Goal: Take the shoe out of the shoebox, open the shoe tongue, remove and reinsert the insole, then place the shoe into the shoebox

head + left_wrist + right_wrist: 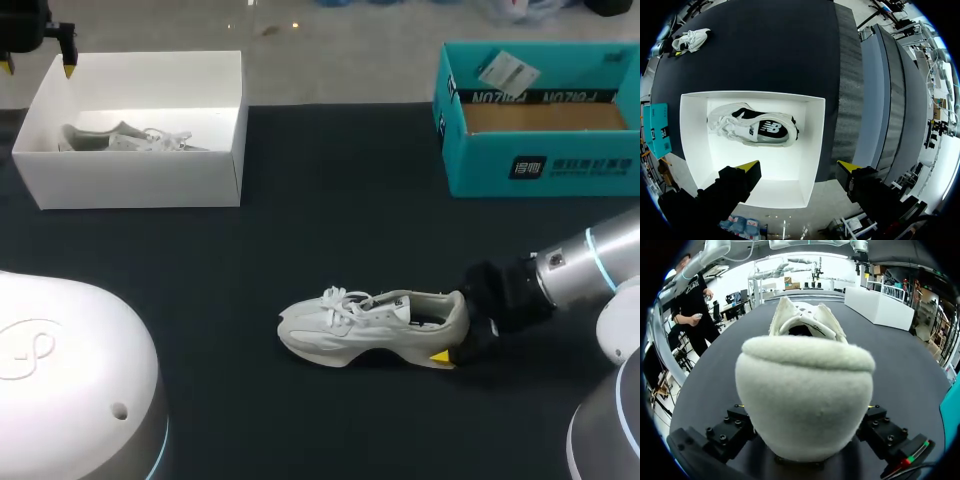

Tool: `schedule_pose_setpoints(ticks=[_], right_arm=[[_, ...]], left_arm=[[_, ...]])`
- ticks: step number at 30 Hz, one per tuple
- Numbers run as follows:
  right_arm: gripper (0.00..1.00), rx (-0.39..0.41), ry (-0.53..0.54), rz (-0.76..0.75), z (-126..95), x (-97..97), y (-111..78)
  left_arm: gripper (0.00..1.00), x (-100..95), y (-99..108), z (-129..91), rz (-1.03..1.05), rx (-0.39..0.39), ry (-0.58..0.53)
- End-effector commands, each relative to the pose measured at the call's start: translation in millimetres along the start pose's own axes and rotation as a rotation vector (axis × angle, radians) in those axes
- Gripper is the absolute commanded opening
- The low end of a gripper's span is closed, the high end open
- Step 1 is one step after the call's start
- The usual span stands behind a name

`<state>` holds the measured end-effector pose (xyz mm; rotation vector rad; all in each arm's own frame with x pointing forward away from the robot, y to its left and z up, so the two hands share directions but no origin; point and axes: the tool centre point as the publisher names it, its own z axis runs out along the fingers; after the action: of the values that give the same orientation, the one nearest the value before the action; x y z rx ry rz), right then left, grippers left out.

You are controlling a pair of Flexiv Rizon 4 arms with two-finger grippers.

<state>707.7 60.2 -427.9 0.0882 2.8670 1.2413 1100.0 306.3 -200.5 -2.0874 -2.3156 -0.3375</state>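
A white sneaker (pixel 370 322) lies on its sole on the black table, toe to the left. My right gripper (pixel 458 338) is at its heel, open, with one finger on each side. In the right wrist view the fuzzy heel (pixel 805 390) fills the space between the fingers and hides the tips. A second white shoe (pixel 125 138) lies in the white shoebox (pixel 140 180) at the back left. My left gripper (pixel 38 68) hangs open above that box's far left corner. Its wrist view looks down on the boxed shoe (pixel 752 129), the box wall (pixel 815 150) and the sneaker (pixel 691 40) far ahead.
An open teal box (pixel 540 165) with a brown cardboard bottom stands at the back right. It also shows beside the white box as the teal box (pixel 657 132) in the left wrist view. My arms' white housings fill the near corners.
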Motion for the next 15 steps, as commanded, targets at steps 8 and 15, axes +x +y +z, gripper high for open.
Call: schedule_pose_setpoints(ticks=[8,15], right_arm=[[0.00,0.026,0.019,-0.014,4.9,-2.7,-0.4],[0.00,0.026,0.019,-0.014,4.9,-2.7,-0.4]], left_arm=[[1.00,-0.3,-0.2,-0.3,-0.001,0.000,0.002],[1.00,-0.3,-0.2,-0.3,-0.001,0.000,0.002]])
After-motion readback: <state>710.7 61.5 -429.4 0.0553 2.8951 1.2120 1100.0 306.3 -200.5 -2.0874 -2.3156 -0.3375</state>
